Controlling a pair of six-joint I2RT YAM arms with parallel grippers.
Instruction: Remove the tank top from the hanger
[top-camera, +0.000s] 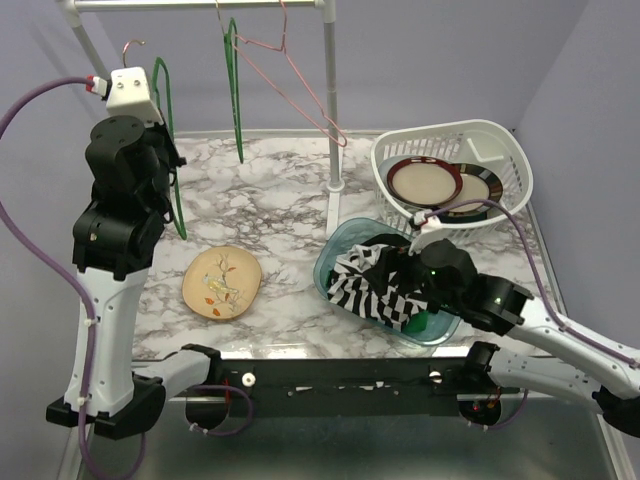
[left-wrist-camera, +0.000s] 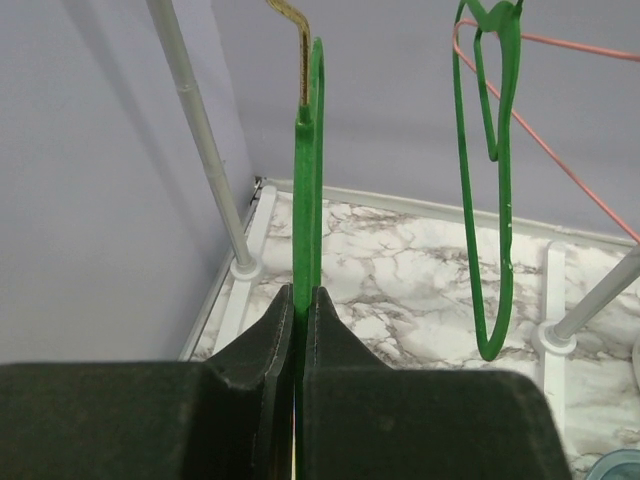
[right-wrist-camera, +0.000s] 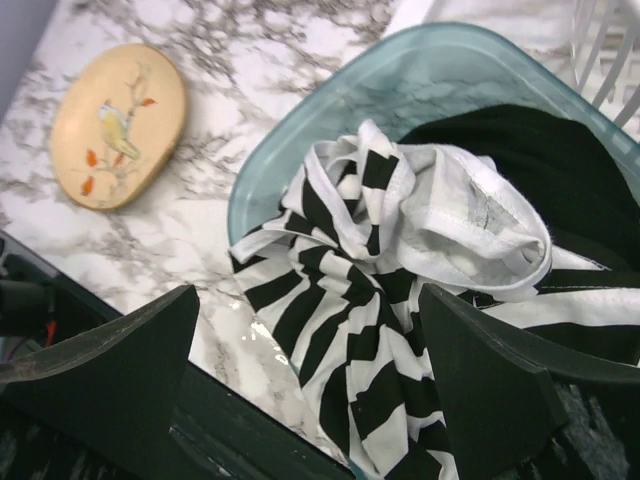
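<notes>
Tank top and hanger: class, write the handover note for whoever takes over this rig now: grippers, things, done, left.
Left gripper: shut on the green hanger, held bare and upright on the left.
Right gripper: open, fingers spread above the striped tank top.
Tank top: bunched in the teal bin, spilling over its near rim.
Done: top off the hanger and let go.
Left: probably only to hang the hanger on the rail and retract both arms.
</notes>
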